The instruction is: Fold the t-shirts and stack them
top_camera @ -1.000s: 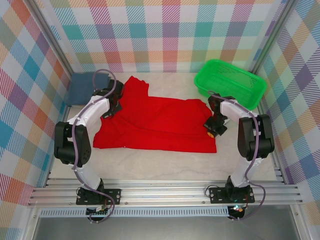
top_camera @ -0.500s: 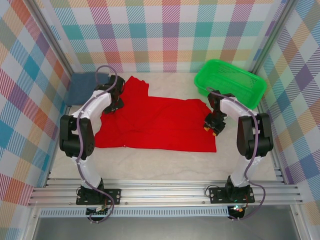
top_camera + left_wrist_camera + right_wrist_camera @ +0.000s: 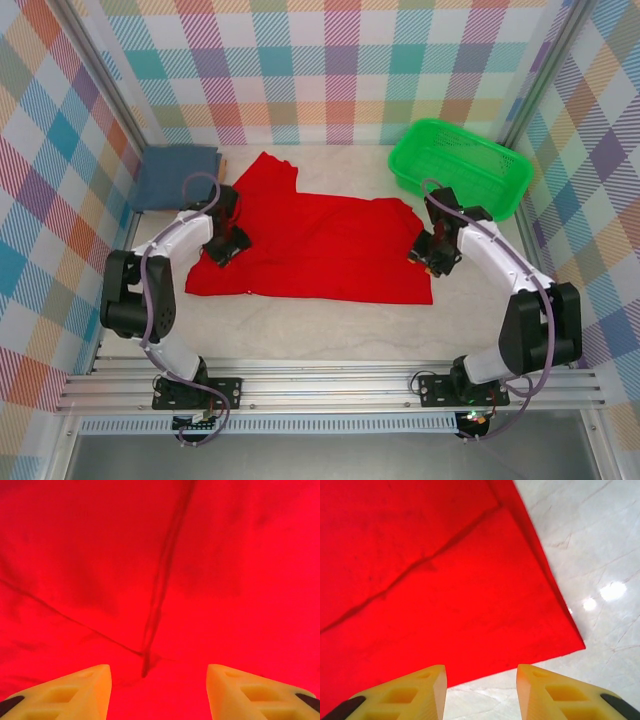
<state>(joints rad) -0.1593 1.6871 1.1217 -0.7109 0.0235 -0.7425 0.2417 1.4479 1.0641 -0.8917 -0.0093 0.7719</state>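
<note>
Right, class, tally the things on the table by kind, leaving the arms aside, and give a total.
T-shirts: 3 (red t-shirt, slate-blue t-shirt, tan-brown t-shirt)
Baskets: 1 (green basket)
Total: 4

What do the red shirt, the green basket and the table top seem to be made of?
Red shirt: soft matte cloth, shown by creases and a seam. Green basket: probably moulded plastic, with open mesh walls. Table top: glossy, marble-veined; bright reflections show, so stone or laminate, unclear which.
</note>
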